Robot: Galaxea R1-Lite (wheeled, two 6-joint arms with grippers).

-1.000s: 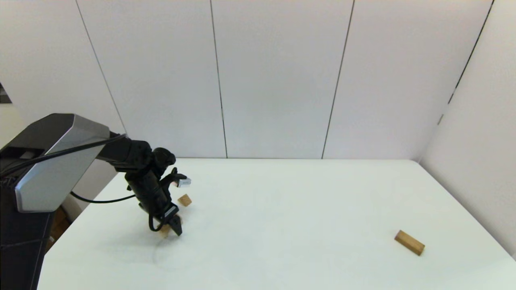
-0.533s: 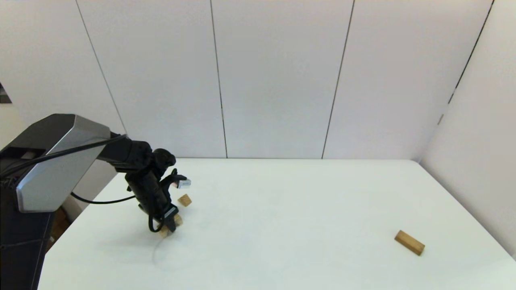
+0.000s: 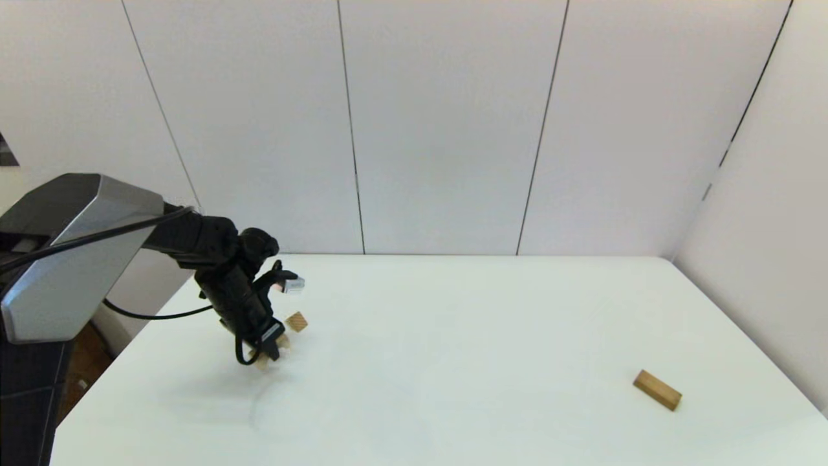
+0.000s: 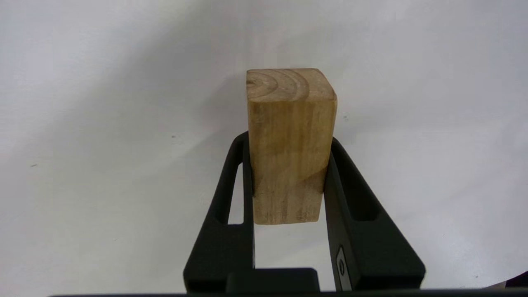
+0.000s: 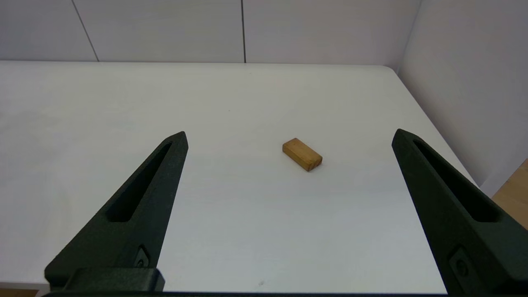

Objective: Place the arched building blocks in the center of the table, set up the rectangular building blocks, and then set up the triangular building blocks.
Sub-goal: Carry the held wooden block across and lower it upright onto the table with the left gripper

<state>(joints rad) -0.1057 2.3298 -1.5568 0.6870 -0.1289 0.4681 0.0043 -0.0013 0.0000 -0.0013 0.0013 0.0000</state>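
Observation:
My left gripper (image 3: 269,351) is shut on a light wooden block, the arched building block (image 3: 261,362), at the table's (image 3: 453,362) left side. In the left wrist view the block (image 4: 291,144) sits clamped between both fingers with its end grain facing out; its curved cut-out is hidden from here. The small triangular building block (image 3: 296,321) lies on the table just behind the gripper. The rectangular building block (image 3: 657,389) lies flat at the near right. The right wrist view shows it (image 5: 302,154) ahead of my right gripper (image 5: 291,133), which is open and holds nothing.
White wall panels stand behind the table and along its right side. The table's right edge (image 5: 433,128) runs close to the rectangular block. My right arm is out of the head view.
My left gripper has risen a little, carrying the wooden block with it. The other two blocks have not moved.

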